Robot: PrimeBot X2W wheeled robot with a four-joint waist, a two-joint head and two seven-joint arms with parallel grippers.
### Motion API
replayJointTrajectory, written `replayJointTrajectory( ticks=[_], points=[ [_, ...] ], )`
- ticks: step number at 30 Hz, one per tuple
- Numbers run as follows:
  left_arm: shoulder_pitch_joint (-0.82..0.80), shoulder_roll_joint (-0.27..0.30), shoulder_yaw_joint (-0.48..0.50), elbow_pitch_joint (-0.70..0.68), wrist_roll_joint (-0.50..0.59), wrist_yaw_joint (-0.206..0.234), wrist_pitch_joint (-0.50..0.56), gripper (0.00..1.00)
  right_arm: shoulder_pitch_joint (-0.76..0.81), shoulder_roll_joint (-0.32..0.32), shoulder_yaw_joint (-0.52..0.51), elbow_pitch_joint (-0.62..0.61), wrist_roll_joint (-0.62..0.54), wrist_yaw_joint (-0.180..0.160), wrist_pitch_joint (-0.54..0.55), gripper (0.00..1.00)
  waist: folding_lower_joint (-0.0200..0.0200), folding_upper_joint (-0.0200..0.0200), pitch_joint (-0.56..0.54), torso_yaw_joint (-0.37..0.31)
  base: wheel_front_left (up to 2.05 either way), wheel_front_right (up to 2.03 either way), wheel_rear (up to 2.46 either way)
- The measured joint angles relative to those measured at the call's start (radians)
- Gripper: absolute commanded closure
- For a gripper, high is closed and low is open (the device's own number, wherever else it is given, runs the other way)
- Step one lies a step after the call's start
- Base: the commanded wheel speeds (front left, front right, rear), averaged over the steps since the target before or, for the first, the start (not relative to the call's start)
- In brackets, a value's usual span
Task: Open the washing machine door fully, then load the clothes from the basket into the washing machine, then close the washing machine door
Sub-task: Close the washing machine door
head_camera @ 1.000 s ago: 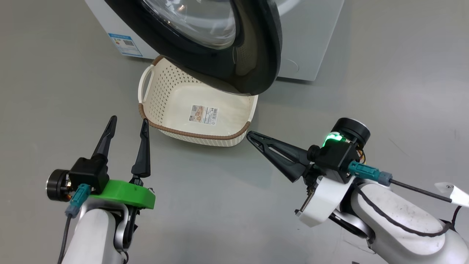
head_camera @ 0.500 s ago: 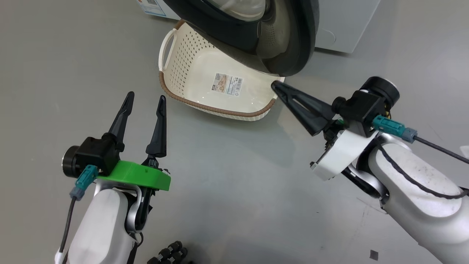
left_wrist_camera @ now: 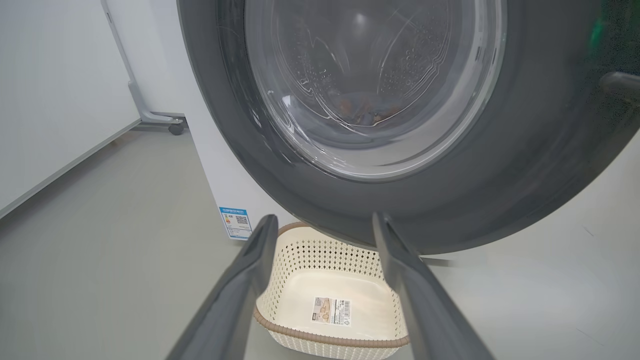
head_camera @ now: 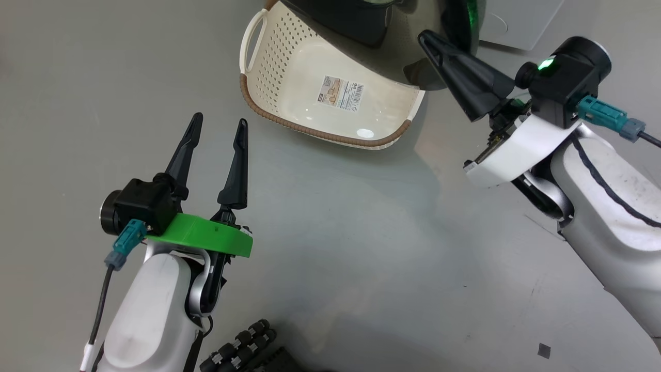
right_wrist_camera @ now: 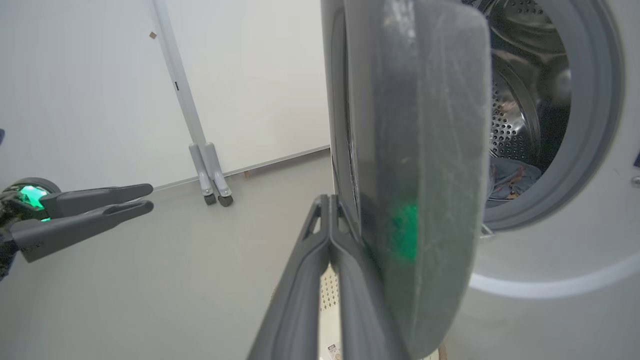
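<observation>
Grey floor [head_camera: 361,232] lies under both my arms. My right pincer [head_camera: 424,37] is clenched on nothing, its tip just beside the outer face of the door [right_wrist_camera: 415,150]; whether they touch I cannot tell. The door stands upright, edge-on to my wrist, out over the far end of the empty basket [head_camera: 320,133]. Beyond it the drum [right_wrist_camera: 510,120] holds the clothes [right_wrist_camera: 510,177], so I judge a push toward the washer [right_wrist_camera: 550,280] comes next. My left pincer [head_camera: 219,120], released, is well apart.

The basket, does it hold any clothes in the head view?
No, the basket has a bare bottom there, with just a barcode sticker on it.
</observation>
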Motion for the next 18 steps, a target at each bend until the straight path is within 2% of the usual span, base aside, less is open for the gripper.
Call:
replayJointTrajectory(
  ticks=[5, 13, 18],
  points=[
    [-0.005, -0.001, -0.007, 0.002, 0.0, 0.005, 0.0, 0.0, -0.044, 0.002, -0.054, 0.037, -0.001, -0.003, -0.013, 1.0, 0.0, 0.0, 0.02, 0.004, 0.0, 0.0, 0.0],
    [-0.033, -0.005, -0.034, -0.007, -0.007, 0.015, 0.0, 0.0, -0.122, -0.007, -0.135, 0.084, 0.002, -0.045, -0.03, 1.0, 0.0, 0.0, 0.053, 0.013, 0.0, 0.0, 0.0],
    [-0.036, -0.005, -0.043, -0.013, -0.016, 0.022, 0.0, 0.0, -0.167, -0.008, -0.166, 0.111, 0.002, -0.056, -0.039, 1.0, 0.0, 0.0, 0.077, 0.019, 0.0, 0.0, 0.0]
  ],
)
